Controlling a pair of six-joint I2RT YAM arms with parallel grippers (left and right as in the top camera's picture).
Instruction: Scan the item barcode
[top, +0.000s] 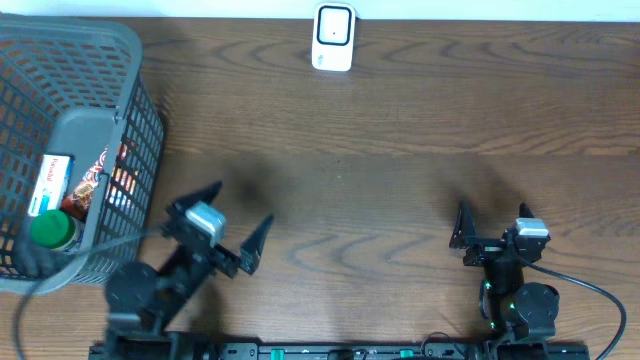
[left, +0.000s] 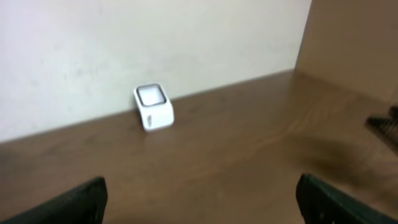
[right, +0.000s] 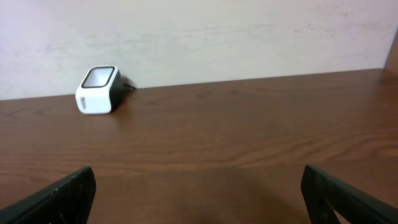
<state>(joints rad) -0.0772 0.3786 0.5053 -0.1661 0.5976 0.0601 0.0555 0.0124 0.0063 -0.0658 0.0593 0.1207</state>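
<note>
The white barcode scanner (top: 333, 37) stands at the table's far edge, its dark window facing up; it also shows in the left wrist view as the scanner (left: 153, 107) and in the right wrist view as the scanner (right: 98, 89). The items lie in the grey basket (top: 110, 125) at the left: a white box (top: 52, 180), a red packet (top: 100, 178) and a green-capped bottle (top: 53, 230). My left gripper (top: 228, 215) (left: 199, 202) hangs open and empty beside the basket. My right gripper (top: 490, 225) (right: 199, 199) is open and empty near the front right.
The basket's near right corner is close to my left arm. A black cable (top: 590, 290) trails from the right gripper's camera. The white wall (right: 249, 31) rises behind the scanner. Brown wooden table (top: 400, 150) lies between grippers and scanner.
</note>
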